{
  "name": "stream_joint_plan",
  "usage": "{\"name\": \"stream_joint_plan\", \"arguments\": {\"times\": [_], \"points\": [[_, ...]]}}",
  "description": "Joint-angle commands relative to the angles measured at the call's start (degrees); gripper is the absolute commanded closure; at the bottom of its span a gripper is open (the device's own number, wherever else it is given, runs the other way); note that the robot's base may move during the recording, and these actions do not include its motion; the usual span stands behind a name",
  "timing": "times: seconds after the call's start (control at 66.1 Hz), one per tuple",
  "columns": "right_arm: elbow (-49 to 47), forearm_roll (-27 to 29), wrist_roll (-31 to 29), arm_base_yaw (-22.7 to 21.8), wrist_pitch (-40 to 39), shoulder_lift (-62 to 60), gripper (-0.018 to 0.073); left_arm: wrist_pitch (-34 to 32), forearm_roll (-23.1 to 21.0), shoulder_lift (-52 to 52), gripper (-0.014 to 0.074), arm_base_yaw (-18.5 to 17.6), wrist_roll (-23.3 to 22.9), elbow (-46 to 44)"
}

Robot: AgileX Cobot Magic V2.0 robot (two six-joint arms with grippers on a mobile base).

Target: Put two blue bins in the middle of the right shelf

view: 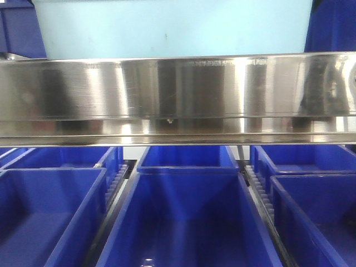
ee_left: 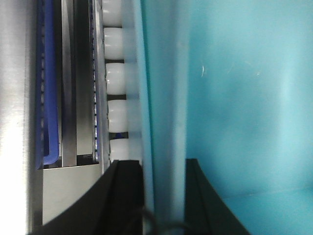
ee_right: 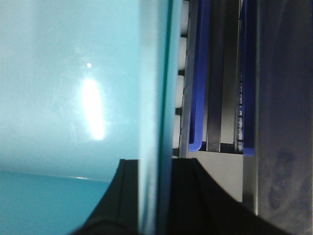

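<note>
Front view: one pale aqua bin [view: 172,28] stands on the rack level directly behind the broad brushed steel front rail [view: 178,89], its lower wall hidden by the rail. Royal-blue bins [view: 189,222] fill the level beneath, set between roller tracks.

Left wrist view: the left claw [ee_left: 161,169] is closed on the bin's side wall, one black finger on each face. White rollers [ee_left: 117,78] run just beside the wall's outer face.

Right wrist view: the right claw [ee_right: 157,166] grips the opposite wall in the same manner, with a royal-blue rim and steel upright alongside.
</note>
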Motion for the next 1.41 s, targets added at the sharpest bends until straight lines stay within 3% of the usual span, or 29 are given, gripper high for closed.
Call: {"name": "stream_joint_plan", "arguments": {"times": [0.0,0.151,0.302,0.847,1.391], "points": [[-0.45,-0.17,-2.29,-0.14,-0.9,-0.14,0.0722,0.41,-1.15,0.31,0.0707,0.14,0.04,0.73],[-0.45,-0.17,-3.25,-0.14,-0.9,-0.14,0.0722,0.41,-1.15,0.31,0.0707,0.14,0.04,0.73],[-0.45,-0.17,-7.63,-0.14,-0.9,-0.14,0.0722,0.41,-1.15,0.31,0.0707,0.14,2.96,0.73],[-0.72,1.06,-8.45,-0.14,-1.2,-0.14,0.0722,0.41,-2.56,0.31,0.0707,0.14,4.42,0.2],[-16.85,1.21,-8.6,-0.14,-0.9,-0.14,0.0722,0.41,-2.56,0.2,0.0707,-0.22,4.3,-17.38]]}}
